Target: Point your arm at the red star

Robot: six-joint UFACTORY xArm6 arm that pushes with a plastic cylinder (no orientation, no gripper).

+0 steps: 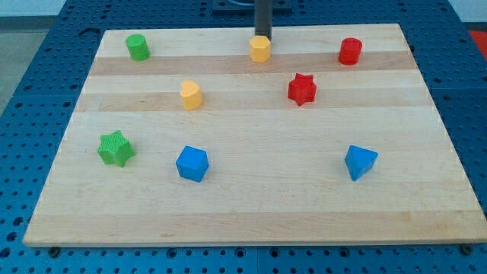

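Observation:
The red star (302, 89) lies on the wooden board (251, 205), right of centre in the upper half. My tip (262, 36) is at the view's top centre, right behind a yellow hexagon block (260, 49) and touching or nearly touching it. The tip stands up and to the left of the red star, about a block and a half's width away from it. The rod rises out of the view's top edge.
A red cylinder (350, 51) sits at top right, a green cylinder (138, 47) at top left. A yellow block (191, 95) lies left of centre. A green star (116, 148), a blue cube (192, 164) and a blue triangular block (360, 161) lie lower down.

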